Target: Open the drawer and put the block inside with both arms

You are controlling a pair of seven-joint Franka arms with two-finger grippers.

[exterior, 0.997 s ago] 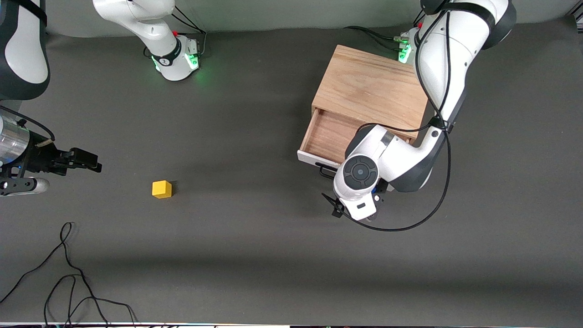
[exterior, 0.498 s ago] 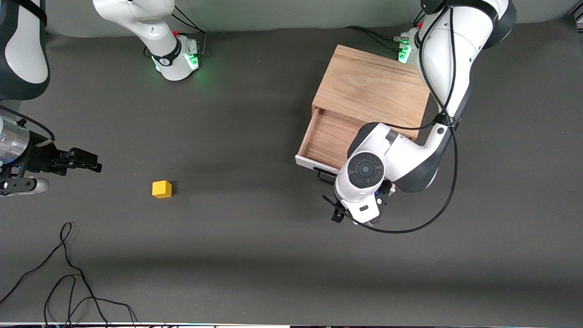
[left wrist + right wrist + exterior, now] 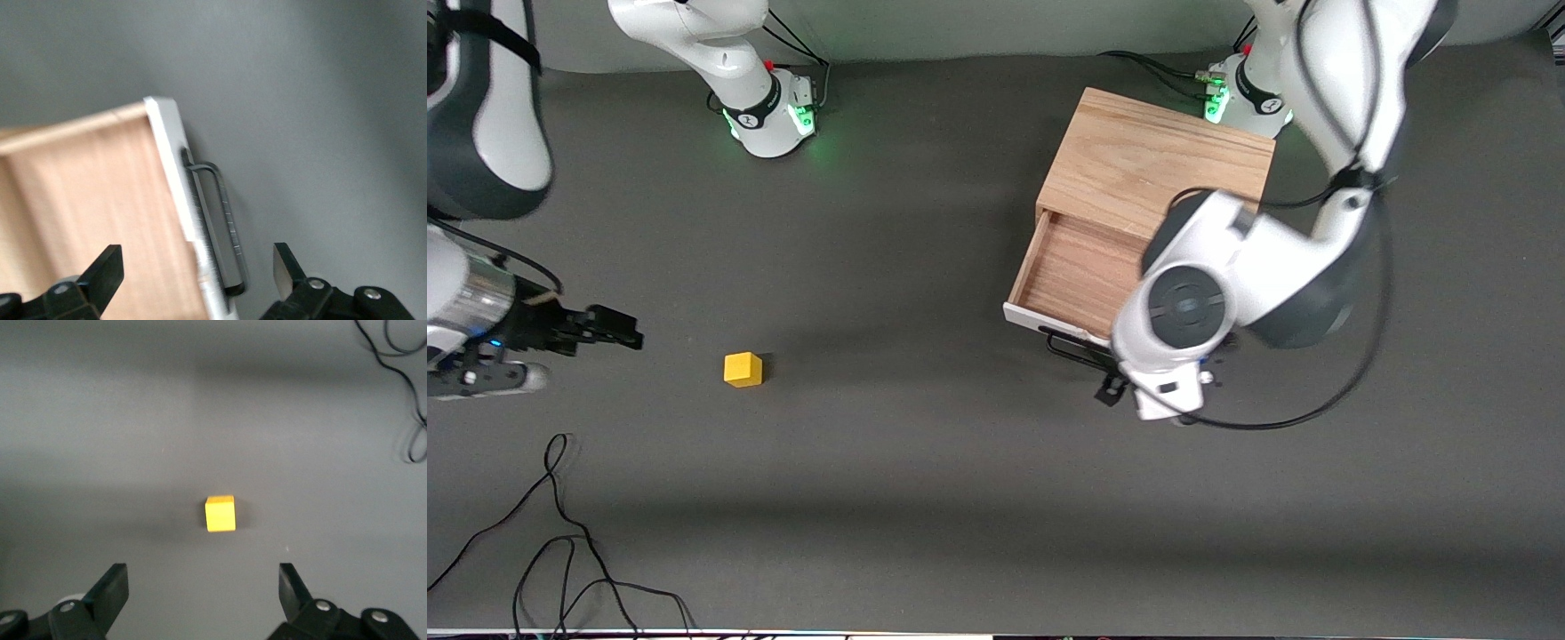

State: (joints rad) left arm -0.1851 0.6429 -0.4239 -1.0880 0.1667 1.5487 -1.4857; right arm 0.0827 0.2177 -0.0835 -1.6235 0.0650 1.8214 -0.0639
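Right gripper (image 3: 200,587) hangs spread wide and empty over bare table, the block (image 3: 743,369) lying near it, toward the right arm's end. Left gripper (image 3: 193,270), fingers apart, holds nothing above the pulled-out drawer (image 3: 1072,276) and its handle (image 3: 223,227). Best approach: centre over the cube, descend straight, then close squarely on its flat faces.

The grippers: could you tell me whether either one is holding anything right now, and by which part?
Nothing is held. The left gripper stands open over the drawer's black bar handle; the right gripper is open, short of the yellow block.
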